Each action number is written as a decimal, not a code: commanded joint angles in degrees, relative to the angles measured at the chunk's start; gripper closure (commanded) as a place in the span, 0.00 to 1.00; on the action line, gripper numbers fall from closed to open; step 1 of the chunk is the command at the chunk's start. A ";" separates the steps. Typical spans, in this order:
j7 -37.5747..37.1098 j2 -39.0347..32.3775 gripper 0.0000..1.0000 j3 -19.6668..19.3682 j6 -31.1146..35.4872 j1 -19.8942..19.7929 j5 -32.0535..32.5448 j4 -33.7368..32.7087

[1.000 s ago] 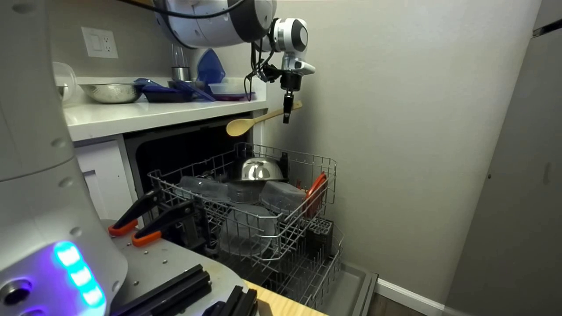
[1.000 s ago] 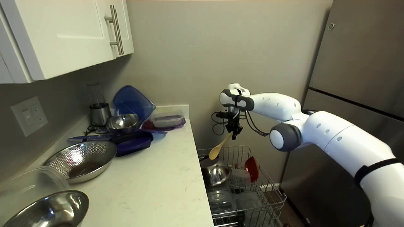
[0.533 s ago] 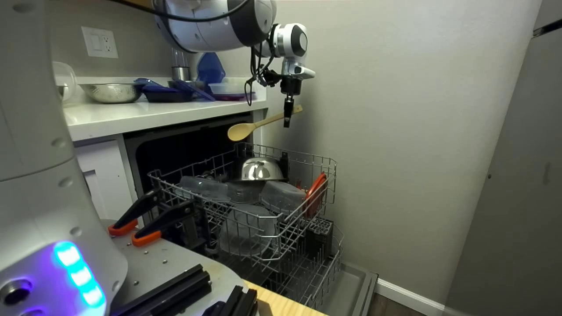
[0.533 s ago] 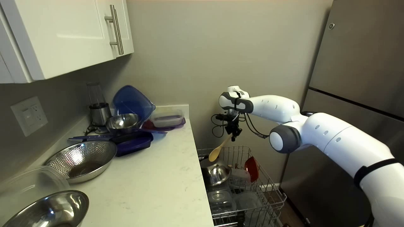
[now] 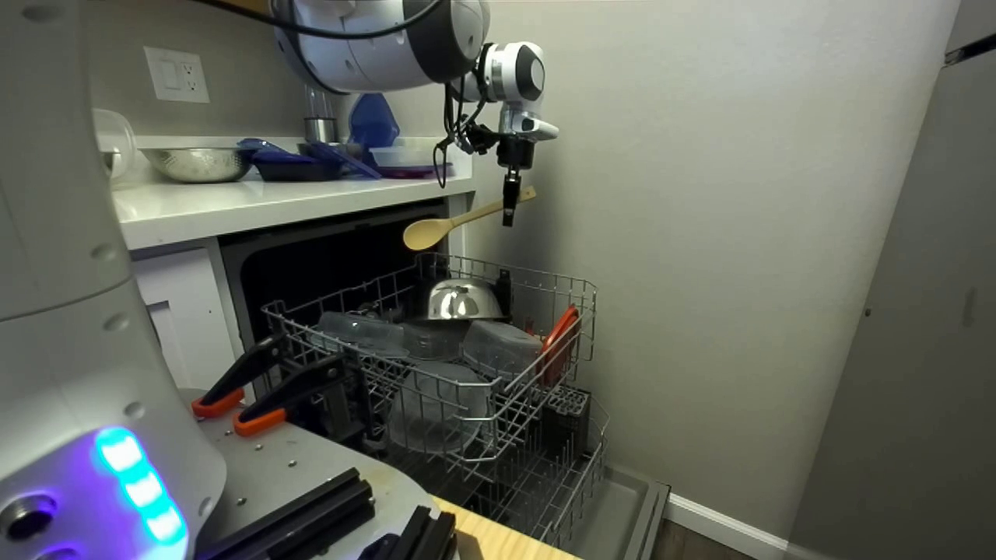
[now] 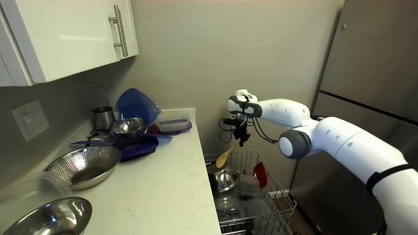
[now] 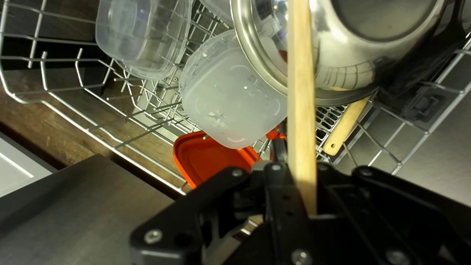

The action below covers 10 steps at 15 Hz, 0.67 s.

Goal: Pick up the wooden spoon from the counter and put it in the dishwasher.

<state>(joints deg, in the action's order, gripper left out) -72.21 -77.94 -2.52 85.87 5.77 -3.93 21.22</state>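
The light-tan wooden spoon [image 5: 428, 232] is held in the air in both exterior views, its bowl tilted lower than its handle. My gripper [image 5: 509, 218] is shut on the handle; it also shows in an exterior view [image 6: 241, 143]. In the wrist view the spoon's handle [image 7: 301, 92] runs between the fingers and up out of the picture, its bowl out of view. The spoon hangs above the pulled-out upper rack [image 6: 283, 209] of the dishwasher [image 5: 334, 257], apart from the rack. The white counter [image 5: 296, 204] is beside it, its top slightly higher than the spoon.
The rack holds an upturned steel bowl [image 5: 464, 299], several clear containers [image 7: 232, 92], a red-orange lid [image 7: 209, 158] and another wooden handle [image 7: 344, 129]. The wall stands close behind the gripper. A colander [image 6: 86, 164] and blue items [image 6: 138, 150] lie on the counter.
My gripper and the spoon have moved down slightly since one second ago. Over the last half second they are almost still. The spoon stays held.
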 commanded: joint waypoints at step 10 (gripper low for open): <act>-17.42 -3.20 0.99 2.89 1.14 -1.82 -3.21 0.07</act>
<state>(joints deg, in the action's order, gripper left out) -83.40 -79.95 -1.31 85.91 5.82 -4.98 21.33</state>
